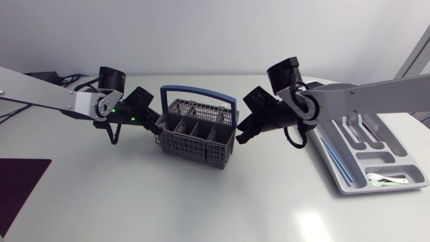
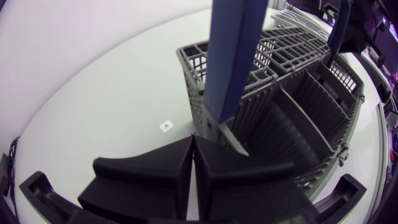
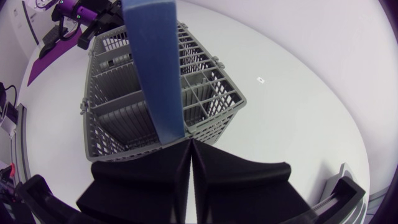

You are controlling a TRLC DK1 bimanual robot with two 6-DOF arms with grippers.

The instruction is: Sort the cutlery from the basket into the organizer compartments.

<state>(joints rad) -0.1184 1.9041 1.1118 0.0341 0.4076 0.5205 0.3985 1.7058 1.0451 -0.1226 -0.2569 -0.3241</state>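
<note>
At mid-frame in the head view, two arms flank one grey basket (image 1: 195, 144) from opposite sides. The left arm (image 1: 47, 95) enters from the left edge, slopes down and bends at the wrist. The left gripper (image 1: 154, 123) rests at the basket's left end. In its wrist view both fingers (image 2: 149, 180) are pressed flat together with nothing between them. Their tips lie just at the basket wall, below the foot of the blue handle (image 1: 199, 89); whether they touch it is hard to judge.

The right arm (image 1: 366, 93) enters from the right edge in mirrored pose. The right gripper (image 1: 240, 134) is at the basket's right end, its fingers likewise closed on each other, tips against or just beside the rim under the handle.

Counts: one basket with one arched handle and several partitioned cells. One grey organizer (image 1: 380, 158) lies at the right of the frame, well apart from the basket. It holds a white utensil and a pale green one in its nearest cell and thin blue sticks (image 1: 334, 161) along its left channel. Further pieces in the far cells are indistinct.

Surface: a white table (image 1: 201, 208) with one dark mat (image 1: 19, 191) at the lower left corner of the frame and a small white tag (image 2: 166, 126) beside the basket.
</note>
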